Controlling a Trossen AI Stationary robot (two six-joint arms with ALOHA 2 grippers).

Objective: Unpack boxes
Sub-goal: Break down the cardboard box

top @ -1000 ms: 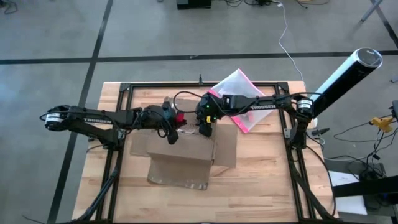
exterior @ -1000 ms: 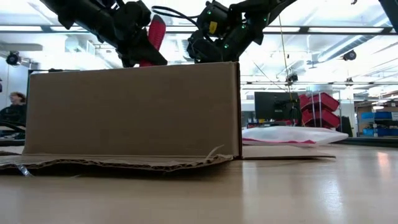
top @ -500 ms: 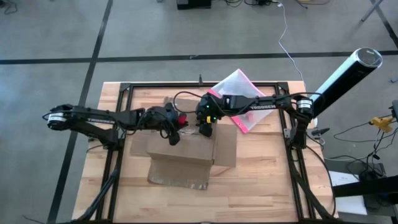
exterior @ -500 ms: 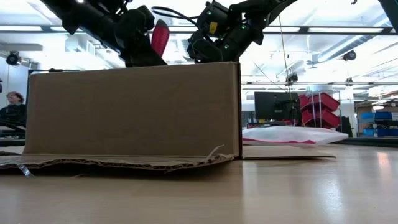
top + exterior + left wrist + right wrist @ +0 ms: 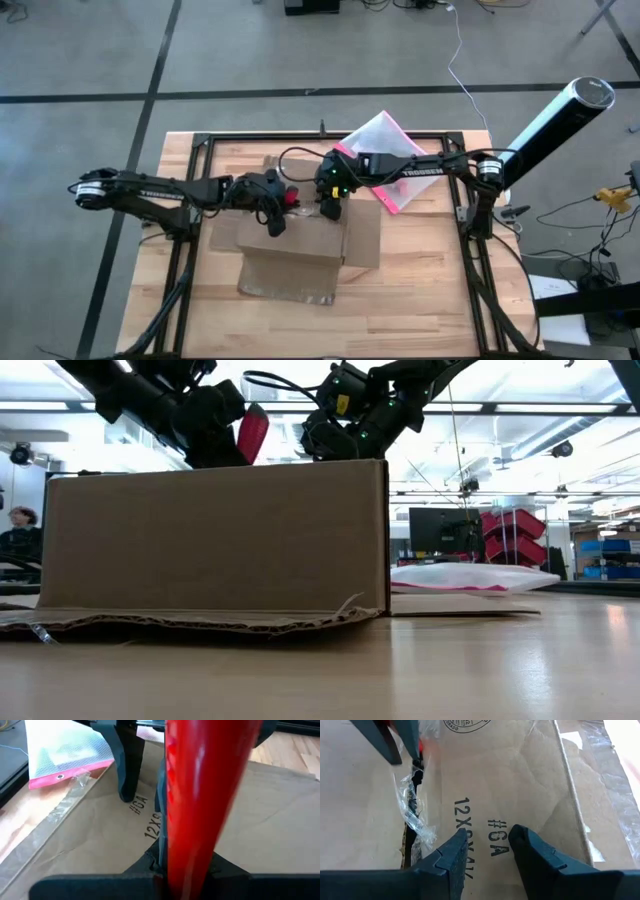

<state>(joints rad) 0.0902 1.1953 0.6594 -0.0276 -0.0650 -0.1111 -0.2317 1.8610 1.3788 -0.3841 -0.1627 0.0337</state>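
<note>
Left hand (image 5: 281, 203) pinches a red tool (image 5: 205, 795) over the box (image 5: 290, 255), which sits mid-tabletop (image 5: 420, 300), top flaps closed, bottom ones spread open. Likely step – slitting the taped seam (image 5: 412, 820): keep the tool on the seam line, shallow, drawn steadily so torn tape doesn't snag. Right hand (image 5: 487, 842), fingers slightly apart and holding nothing, hovers at the box top by the printing; best it presses the flap down. Pouch (image 5: 385, 150) lies just beyond. Tool tip hidden – contents unseen, low view shows only the box wall.
</note>
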